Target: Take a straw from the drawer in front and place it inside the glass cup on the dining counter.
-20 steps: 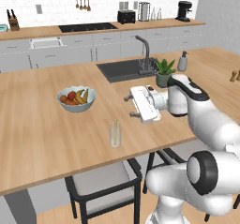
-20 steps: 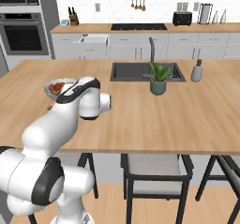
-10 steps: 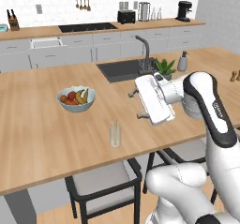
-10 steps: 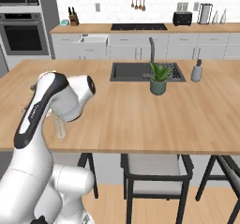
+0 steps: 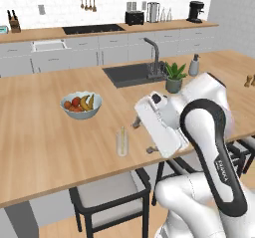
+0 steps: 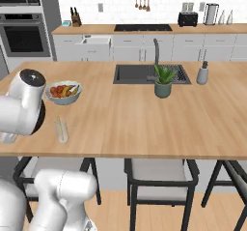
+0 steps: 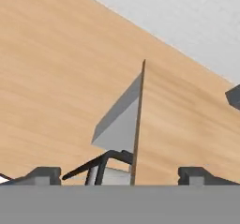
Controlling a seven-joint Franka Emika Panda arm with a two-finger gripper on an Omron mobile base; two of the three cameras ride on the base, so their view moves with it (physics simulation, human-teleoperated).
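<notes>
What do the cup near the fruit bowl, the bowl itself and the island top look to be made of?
Glass cup: clear, colourless glass, counter showing through.
Fruit bowl: smooth white, likely glazed ceramic, possibly plastic.
Dining counter: light-brown wood by its grain streaks, matte finish.

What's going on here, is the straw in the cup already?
It looks that way. A pale straw stands in the glass cup on the dining counter, just in front of the fruit bowl. The white arm's gripper hangs to the right of the cup with its jaws open and nothing in them, so the straw appears to be released.
</notes>
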